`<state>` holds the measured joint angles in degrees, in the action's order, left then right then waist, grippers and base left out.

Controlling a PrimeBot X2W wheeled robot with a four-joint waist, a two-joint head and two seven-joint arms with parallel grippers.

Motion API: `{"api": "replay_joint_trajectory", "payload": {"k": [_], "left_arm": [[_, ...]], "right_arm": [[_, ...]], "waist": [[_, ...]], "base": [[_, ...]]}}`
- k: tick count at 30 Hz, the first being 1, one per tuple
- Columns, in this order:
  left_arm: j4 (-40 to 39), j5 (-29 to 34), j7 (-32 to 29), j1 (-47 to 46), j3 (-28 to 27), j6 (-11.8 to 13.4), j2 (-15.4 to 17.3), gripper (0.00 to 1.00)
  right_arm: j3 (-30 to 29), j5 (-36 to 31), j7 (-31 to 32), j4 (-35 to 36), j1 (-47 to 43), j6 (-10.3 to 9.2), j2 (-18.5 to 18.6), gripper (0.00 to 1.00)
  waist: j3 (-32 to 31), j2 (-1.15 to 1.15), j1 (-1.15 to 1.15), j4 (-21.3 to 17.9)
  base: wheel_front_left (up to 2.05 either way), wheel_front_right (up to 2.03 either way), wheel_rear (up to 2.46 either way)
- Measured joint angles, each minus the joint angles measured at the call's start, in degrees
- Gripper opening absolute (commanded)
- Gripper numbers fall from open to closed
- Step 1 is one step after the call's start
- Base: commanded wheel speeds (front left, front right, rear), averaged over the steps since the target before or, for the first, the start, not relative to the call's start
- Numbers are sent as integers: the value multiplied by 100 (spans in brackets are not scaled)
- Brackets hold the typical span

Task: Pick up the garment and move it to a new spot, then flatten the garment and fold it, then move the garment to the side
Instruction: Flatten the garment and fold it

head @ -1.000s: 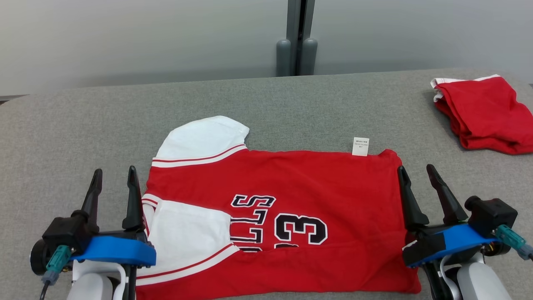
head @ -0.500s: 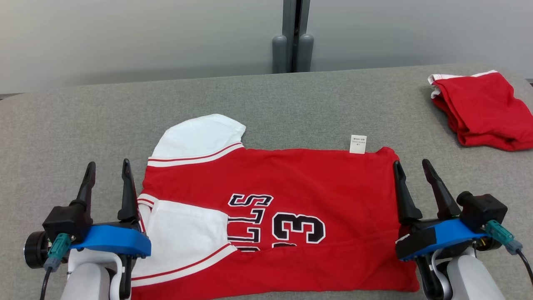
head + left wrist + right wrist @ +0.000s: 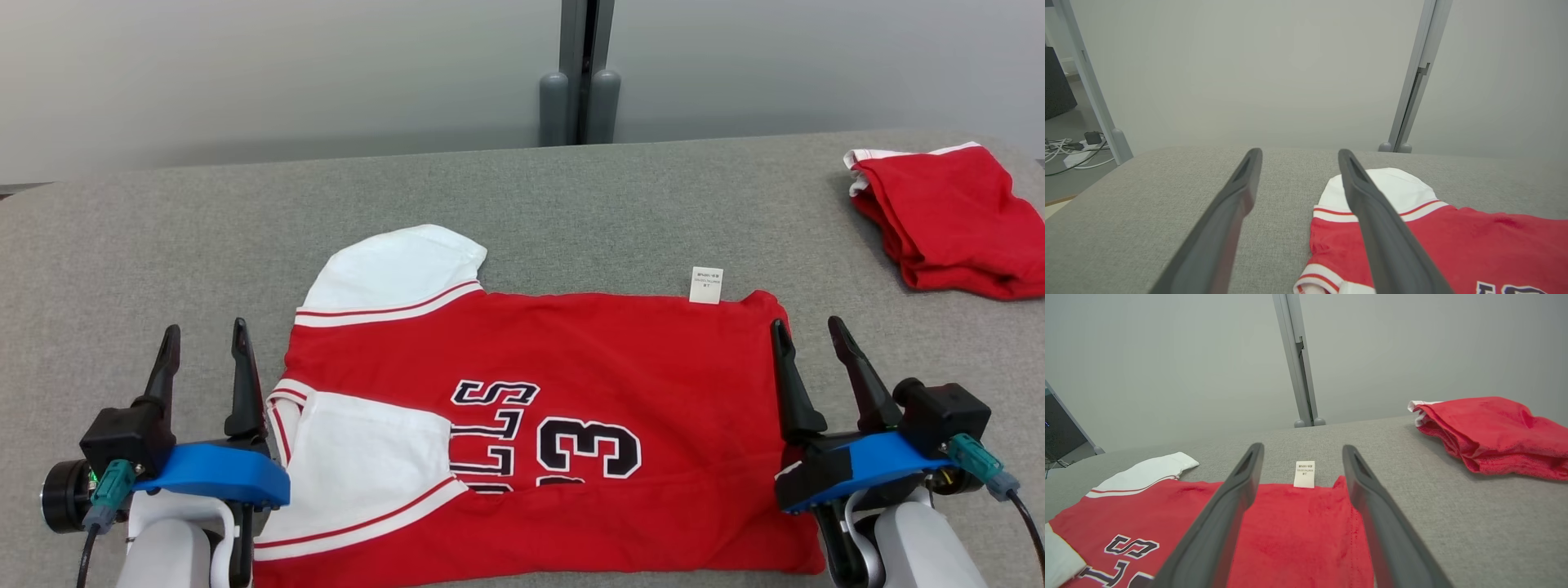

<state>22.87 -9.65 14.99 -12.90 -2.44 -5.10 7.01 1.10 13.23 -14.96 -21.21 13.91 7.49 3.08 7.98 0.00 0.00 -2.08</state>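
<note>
Leftward by a little, both pincers have shifted. Left pincer (image 3: 205, 325) sits just left of the red jersey (image 3: 620, 359), fingers parted, holding nothing. Right pincer (image 3: 804, 321) stands at the jersey's right edge, likewise parted and empty. The jersey lies spread on the grey worktop (image 3: 122, 261), with a folded red garment (image 3: 955, 220) well to its right.

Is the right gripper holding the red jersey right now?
No, the right gripper is open at the jersey edge, jaws apart with nothing between them.

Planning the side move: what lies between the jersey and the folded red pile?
Bare grey table separates jersey and pile; head and right wrist views both show it.
</note>
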Motion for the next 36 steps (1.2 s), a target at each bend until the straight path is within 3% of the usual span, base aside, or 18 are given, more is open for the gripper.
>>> {"api": "replay_joint_trajectory", "payload": {"k": [10, 15, 16, 23, 36], "left_arm": [[307, -2, -2, -1030, 171, -175, 389, 100], [589, -232, -279, -2092, 505, -203, 860, 100], [701, -397, -497, -2474, 821, -211, 1057, 100], [1034, -1095, -1179, -3356, 1823, -233, 1644, 100], [1717, -2773, -2374, -3806, 3573, -234, 2264, 100]], "right_arm": [[-172, -113, 153, -49, 590, 0, 226, 100], [-103, -165, 467, -73, 1164, 0, 372, 100], [-21, -179, 548, -105, 1370, 0, 400, 100], [257, -158, 571, -177, 1840, 0, 411, 100], [454, -88, 370, -512, 2110, 0, 379, 100]], "waist": [[275, 0, 0, -87], [635, 0, 0, -278], [807, 0, 0, -373], [1265, 0, 1, -649], [1670, 0, 1, -921]], "base": [[0, 0, 0], [0, 0, 0], [0, 0, 0], [0, 0, 0], [0, 0, 0]]}}
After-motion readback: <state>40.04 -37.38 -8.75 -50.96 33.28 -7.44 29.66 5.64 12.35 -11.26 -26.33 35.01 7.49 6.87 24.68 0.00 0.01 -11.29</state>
